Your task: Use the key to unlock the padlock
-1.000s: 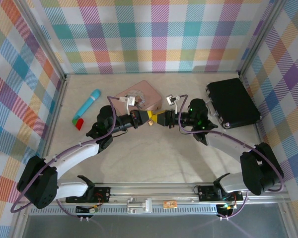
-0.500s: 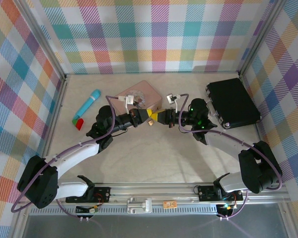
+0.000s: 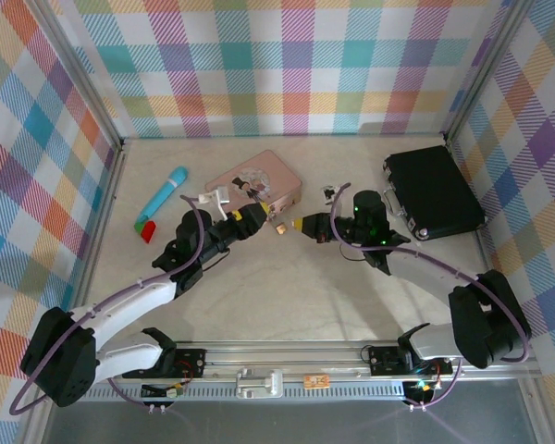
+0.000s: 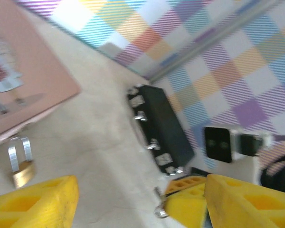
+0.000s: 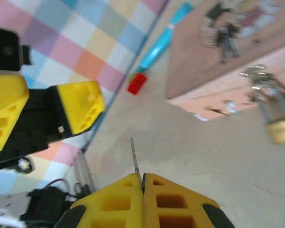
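One padlock (image 5: pixel 275 118), one key (image 5: pixel 134 156) pinched in right gripper (image 5: pixel 142 179), left gripper (image 4: pixel 141 191) spread apart.

Brass-gold padlock (image 5: pixel 281 129), grey key (image 5: pixel 134 159), pink tin (image 3: pixel 273 180), blk case (image 3: pixel 435 190), turq. tube (image 3: pixel 164 198), pastel plaid walls (image 3: pixel 287 65)

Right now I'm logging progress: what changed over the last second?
The left gripper and right gripper, tip to tip before, drew apart. The right is shut on the key; the left stands open. The padlock, tin and case stayed put.
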Action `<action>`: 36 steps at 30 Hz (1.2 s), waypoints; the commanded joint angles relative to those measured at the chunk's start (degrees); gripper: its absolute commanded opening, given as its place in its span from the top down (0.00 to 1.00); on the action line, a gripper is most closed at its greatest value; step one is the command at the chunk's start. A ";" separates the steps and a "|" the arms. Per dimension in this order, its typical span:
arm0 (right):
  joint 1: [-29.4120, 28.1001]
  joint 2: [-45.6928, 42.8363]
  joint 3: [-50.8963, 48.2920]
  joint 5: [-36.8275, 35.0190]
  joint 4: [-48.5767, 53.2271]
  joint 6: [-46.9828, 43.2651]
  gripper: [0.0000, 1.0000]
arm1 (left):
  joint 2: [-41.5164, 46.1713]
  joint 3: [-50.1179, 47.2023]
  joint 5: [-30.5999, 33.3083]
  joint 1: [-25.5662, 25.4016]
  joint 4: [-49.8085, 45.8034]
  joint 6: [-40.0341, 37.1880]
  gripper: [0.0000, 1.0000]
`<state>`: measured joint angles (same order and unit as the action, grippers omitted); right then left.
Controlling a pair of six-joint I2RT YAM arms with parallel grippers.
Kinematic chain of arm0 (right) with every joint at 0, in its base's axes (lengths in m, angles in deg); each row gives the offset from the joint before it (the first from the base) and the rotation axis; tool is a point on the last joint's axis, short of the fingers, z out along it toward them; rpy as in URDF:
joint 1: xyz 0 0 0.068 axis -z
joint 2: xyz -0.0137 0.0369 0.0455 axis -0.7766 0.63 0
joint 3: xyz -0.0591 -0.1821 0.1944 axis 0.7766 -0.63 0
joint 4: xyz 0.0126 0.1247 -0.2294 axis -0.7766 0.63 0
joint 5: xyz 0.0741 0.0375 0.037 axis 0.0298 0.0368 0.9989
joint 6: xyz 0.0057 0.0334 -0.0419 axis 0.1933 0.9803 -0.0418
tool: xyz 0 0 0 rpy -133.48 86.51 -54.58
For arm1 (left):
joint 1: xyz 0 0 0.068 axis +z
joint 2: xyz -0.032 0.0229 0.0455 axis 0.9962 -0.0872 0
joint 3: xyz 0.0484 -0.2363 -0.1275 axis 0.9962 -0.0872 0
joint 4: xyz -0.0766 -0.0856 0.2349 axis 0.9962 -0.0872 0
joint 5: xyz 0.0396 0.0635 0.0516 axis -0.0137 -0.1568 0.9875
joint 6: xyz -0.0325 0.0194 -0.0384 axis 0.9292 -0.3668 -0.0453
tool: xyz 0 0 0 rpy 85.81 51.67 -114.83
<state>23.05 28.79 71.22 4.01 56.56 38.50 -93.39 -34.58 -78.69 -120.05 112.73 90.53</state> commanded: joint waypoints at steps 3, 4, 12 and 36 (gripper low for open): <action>0.55 -3.36 -0.10 -16.51 16.06 -5.36 1.00 | -4.13 0.86 17.77 -6.72 -10.06 3.39 0.31; 0.61 -3.86 -0.19 -18.31 17.48 -5.81 1.00 | -6.25 1.10 19.20 -7.96 -9.52 4.06 0.31; 1.86 -7.77 -2.96 -20.57 17.98 -6.57 1.00 | -25.69 8.83 28.51 -12.68 -8.02 6.95 0.36; 6.81 -9.33 -7.19 -12.06 11.10 -5.64 1.00 | -53.96 27.61 35.07 -10.14 -8.52 0.79 0.52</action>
<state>29.47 18.49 64.24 -10.27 70.52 32.09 -144.58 -7.28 -42.56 -131.61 103.07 91.65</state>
